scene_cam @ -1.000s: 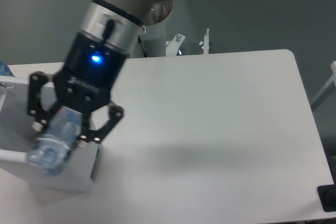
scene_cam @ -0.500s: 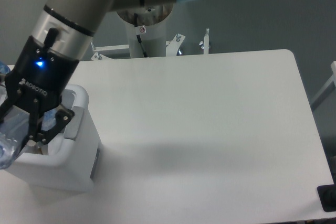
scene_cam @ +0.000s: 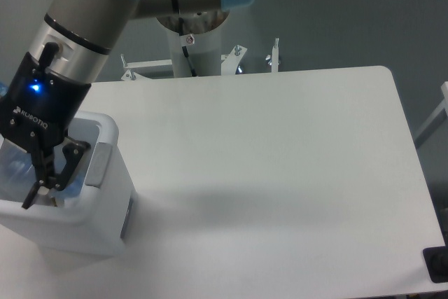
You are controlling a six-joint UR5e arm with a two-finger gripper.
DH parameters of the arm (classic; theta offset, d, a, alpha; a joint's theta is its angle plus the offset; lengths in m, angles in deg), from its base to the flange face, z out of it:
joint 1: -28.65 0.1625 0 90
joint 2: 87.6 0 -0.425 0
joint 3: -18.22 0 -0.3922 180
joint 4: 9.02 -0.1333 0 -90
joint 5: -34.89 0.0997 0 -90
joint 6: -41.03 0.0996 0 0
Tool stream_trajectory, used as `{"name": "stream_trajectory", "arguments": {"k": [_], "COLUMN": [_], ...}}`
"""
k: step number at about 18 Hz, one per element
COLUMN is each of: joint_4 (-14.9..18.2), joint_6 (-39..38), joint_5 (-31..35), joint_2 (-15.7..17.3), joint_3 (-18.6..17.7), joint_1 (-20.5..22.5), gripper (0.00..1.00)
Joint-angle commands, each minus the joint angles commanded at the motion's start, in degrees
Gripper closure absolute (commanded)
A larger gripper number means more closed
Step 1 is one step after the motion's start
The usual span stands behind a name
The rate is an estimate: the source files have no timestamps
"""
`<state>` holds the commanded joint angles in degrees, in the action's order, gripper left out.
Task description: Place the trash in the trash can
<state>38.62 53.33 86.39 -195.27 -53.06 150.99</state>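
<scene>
**Tool over the bin, bottle looks dropped**

Your tool (scene_cam: 38, 183) hangs over the open mouth of the trash can (scene_cam: 105, 225) at the counter's (scene_cam: 280, 173) left edge, fingertips down inside the rim. That position makes sense for a release: anything let go here lands in the bin, not on the counter.

Jaws look spread, with nothing clamped between the fingers (scene_cam: 66, 166). The left finger is partly cut off by the frame edge, so treat "spread" as likely, not certain.

Bottle (scene_cam: 17, 173): a clear bluish shape sits low inside the can, left of the tool. Looks like it lies in the bin, free of the fingers. Blurred; can't read label or cap.

Wrapper: can't see it. Possibly already in the can under the tool, possibly out of frame. Can't tell.

Count:
- trash cans: one
- bottles visible: two
- wrappers visible: zero
- loose items on the counter: zero visible

My read: bottle step near done; verify the wrapper before calling the task complete.
</scene>
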Motion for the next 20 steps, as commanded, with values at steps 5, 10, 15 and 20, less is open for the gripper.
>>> {"name": "stream_trajectory", "arguments": {"k": [5, 10, 15, 20], "joint_4": [0.09, -0.26, -0.09, 0.17], "joint_6": [0.09, 1.05, 12.72, 27.66], "joint_5": [0.62, 1.41, 1.5, 7.88], "joint_2": [0.18, 0.09, 0.0, 0.96], "joint_3": [-2.11, -5.09, -11.76, -19.94], "joint_1": [6.58, 16.15, 24.78, 29.88], "gripper": [0.0, 0.0, 0.0, 0.0]}}
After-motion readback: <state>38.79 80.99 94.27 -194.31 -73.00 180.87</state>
